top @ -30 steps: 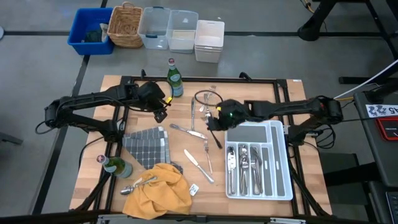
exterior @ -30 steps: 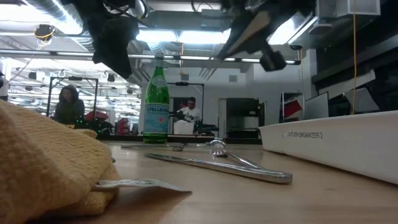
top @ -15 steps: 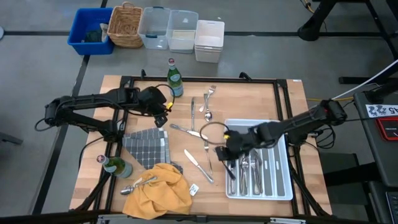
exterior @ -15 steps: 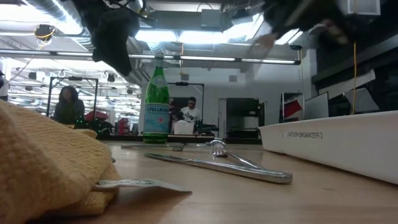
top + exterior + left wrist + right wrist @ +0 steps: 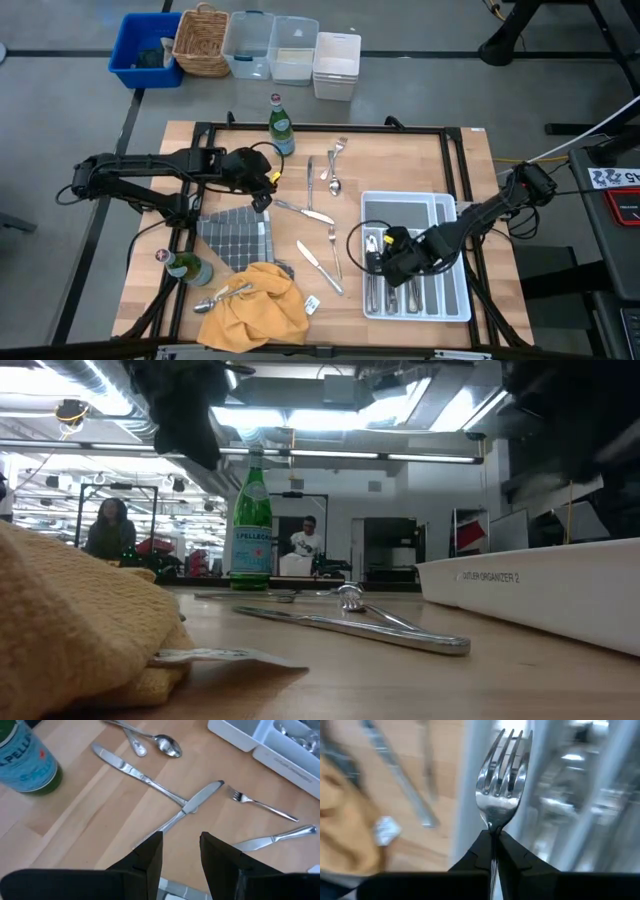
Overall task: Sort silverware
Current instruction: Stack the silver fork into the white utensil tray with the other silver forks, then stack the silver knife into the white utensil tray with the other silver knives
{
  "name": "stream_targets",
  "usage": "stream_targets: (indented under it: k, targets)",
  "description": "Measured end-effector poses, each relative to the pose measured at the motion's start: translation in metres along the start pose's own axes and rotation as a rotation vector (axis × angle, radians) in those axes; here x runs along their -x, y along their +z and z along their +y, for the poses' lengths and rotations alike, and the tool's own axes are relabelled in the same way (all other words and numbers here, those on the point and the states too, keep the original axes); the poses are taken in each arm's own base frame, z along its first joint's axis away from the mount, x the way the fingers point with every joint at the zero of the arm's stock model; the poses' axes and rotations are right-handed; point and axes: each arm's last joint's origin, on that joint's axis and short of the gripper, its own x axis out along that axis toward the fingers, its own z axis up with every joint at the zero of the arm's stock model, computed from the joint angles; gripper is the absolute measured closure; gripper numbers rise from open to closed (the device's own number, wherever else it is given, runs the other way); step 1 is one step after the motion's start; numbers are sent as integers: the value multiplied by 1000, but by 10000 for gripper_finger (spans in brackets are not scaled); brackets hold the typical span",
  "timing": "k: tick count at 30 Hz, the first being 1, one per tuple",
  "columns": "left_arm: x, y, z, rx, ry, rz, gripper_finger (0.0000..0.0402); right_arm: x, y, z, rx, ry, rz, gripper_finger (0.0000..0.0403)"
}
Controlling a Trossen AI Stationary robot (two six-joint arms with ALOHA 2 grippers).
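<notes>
Steel fork (image 5: 503, 775) sits pinched by its neck in my right gripper (image 5: 492, 842), tines forward, over the white tray (image 5: 447, 207) at the table's right. Jaws are fully closed on it; grip looks centred. To place it well, I would line the handle up with the long compartment that already holds forks, lower until it nearly rests, then release, so it does not bounce across a divider. Beyond, loose silverware remains on the wood: crossed knives (image 5: 170, 802), a small fork (image 5: 260, 805), a spoon (image 5: 165, 745) near the green bottle (image 5: 281, 124). Left gripper (image 5: 181, 852) hovers over those knives, fingers parted, holding nothing.
</notes>
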Motion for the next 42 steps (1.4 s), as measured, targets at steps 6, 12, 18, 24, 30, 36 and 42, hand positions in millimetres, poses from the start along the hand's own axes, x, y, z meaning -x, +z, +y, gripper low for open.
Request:
stream_targets:
  k: [6,12,18,24,30,36,42]
  targets:
    - [1,0,-5,-16,-22,-17,284,4,-7,-20,-21,-187,26,391]
    - [1,0,-5,-17,-22,-15,284,9,-16,-37,-42,-298,-9,393]
    - [1,0,-5,-19,-21,-15,284,1,-21,-46,-22,-384,-58,391]
    - [1,0,-5,-19,-21,-15,284,-20,-24,-48,24,-422,-108,388]
    - [1,0,-5,-17,-21,-15,284,-38,-25,-53,43,-491,-166,369]
    - [1,-1,-6,15,-23,-10,284,-48,-26,-54,47,-522,-183,337]
    - [2,-4,-13,49,-45,-2,284,-48,-26,-54,47,-524,-183,302]
